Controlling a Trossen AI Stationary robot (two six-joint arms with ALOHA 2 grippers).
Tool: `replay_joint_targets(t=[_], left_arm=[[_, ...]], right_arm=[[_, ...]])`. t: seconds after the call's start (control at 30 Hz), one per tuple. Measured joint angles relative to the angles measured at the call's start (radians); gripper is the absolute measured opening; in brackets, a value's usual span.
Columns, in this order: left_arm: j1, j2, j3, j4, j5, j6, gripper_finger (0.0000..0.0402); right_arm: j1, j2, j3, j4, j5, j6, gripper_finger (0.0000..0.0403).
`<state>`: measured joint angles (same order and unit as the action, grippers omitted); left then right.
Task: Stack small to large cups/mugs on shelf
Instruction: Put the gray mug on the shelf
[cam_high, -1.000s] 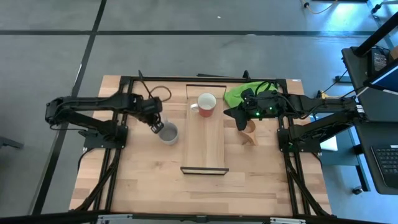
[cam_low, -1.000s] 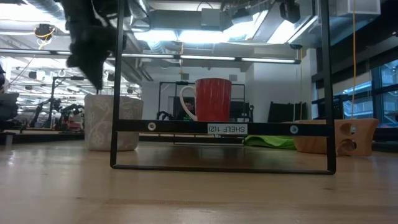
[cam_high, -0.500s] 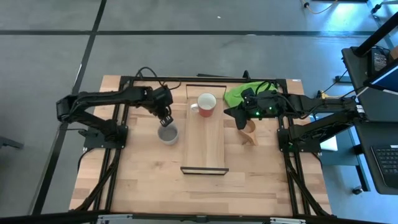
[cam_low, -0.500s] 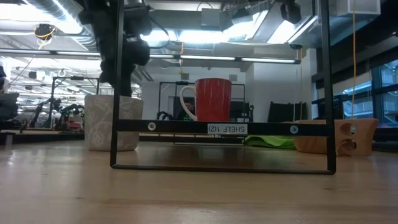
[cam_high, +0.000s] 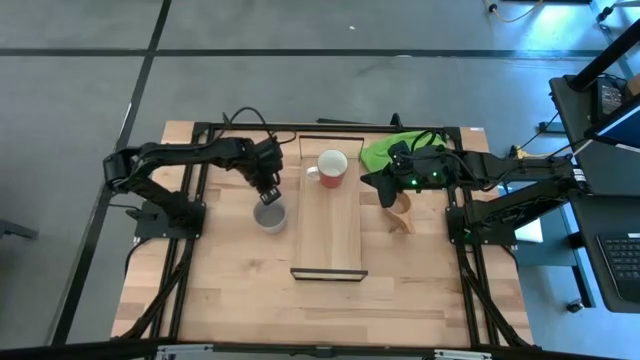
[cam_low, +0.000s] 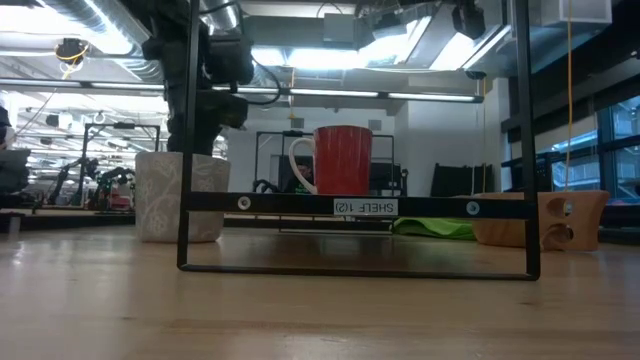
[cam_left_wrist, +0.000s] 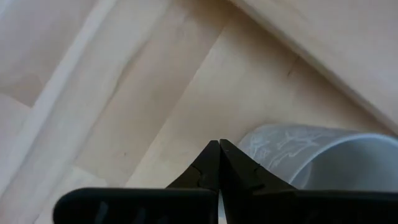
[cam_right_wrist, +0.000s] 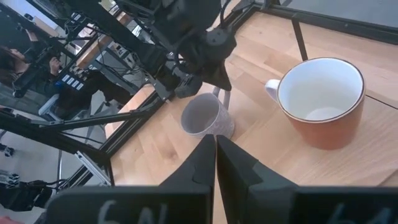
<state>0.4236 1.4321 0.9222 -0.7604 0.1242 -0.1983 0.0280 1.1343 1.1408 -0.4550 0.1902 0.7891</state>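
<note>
A red mug (cam_high: 331, 168) stands on the far end of the shelf (cam_high: 330, 235), a long light-wood board. Left of the shelf, a grey mug (cam_high: 270, 215) stands upright on the table. My left gripper (cam_high: 268, 192) is shut and points steeply down. In the left wrist view its tips (cam_left_wrist: 219, 144) sit just outside the grey mug's rim (cam_left_wrist: 292, 140), on the mug's far side. A tan wooden cup (cam_high: 401, 216) sits on the table right of the shelf. My right gripper (cam_high: 368, 183) is shut and held high between the red mug and the tan cup.
A bright green cloth (cam_high: 388, 150) lies at the table's far edge, behind my right arm. Black metal frame rails (cam_high: 190, 250) run along both sides of the table. The near half of the shelf and the table's near part (cam_high: 320, 310) lie bare.
My left gripper has moved toward the table's right and far edges and come down. It went from the grey mug's left side to just over its far rim, rolling a little on the way. It has stayed shut. The mug has not moved.
</note>
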Motion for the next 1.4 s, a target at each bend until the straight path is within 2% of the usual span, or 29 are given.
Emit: replay_joint_targets(t=[0.33,0.47,0.67,1.27,1.4], left_arm=[[-0.033,-0.014,0.000,-0.258,0.026,0.021,0.0000],[-0.064,-0.044,0.000,-0.256,0.018,-0.008,0.0000],[-0.079,-0.076,0.000,-0.265,0.061,-0.052,0.0000],[-0.116,-0.073,0.000,-0.258,0.088,-0.088,0.0000],[-0.116,-0.073,0.000,-0.287,0.126,-0.089,0.0000]], right_arm=[[0.000,0.000,0.000,-0.004,0.001,-0.004,0.0016],[0.000,0.000,0.000,-0.005,0.001,-0.007,0.0016],[0.000,0.000,0.000,-0.019,0.001,-0.009,0.0016],[0.000,0.000,0.000,-0.029,0.001,-0.010,0.0016],[0.000,0.000,0.000,-0.030,0.001,-0.011,0.0016]])
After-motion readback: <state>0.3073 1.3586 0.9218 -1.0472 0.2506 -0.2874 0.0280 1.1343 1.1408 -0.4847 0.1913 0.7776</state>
